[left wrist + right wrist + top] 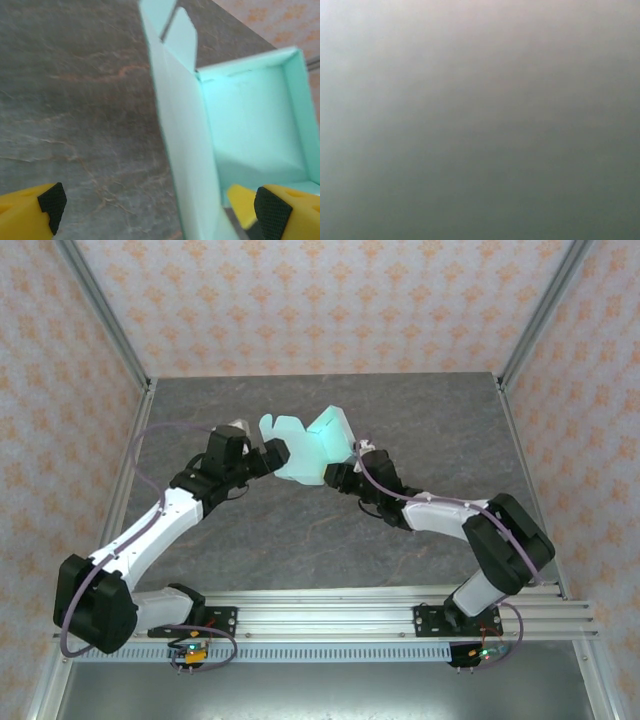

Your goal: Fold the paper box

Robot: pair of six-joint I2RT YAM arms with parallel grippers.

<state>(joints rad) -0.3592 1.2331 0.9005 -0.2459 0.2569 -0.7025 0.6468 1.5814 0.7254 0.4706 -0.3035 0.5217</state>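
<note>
The paper box [312, 448] is pale mint-green card, partly formed, and stands tilted at the middle of the table between my two grippers. My left gripper [281, 456] is at its left side, wide open. In the left wrist view the paper box [250, 115] shows its hollow inside and one side wall running down between my left gripper's [162, 210] yellow fingers [30, 215], touching neither pad. My right gripper [338, 476] is against the box's lower right edge, its jaws in front of the card. The right wrist view is a grey blur of something close against the lens.
The dark stone-patterned table [300, 530] is bounded by metal frame posts [115, 330] and patterned walls on three sides. An aluminium rail [330, 615] holding both arm bases runs along the near edge.
</note>
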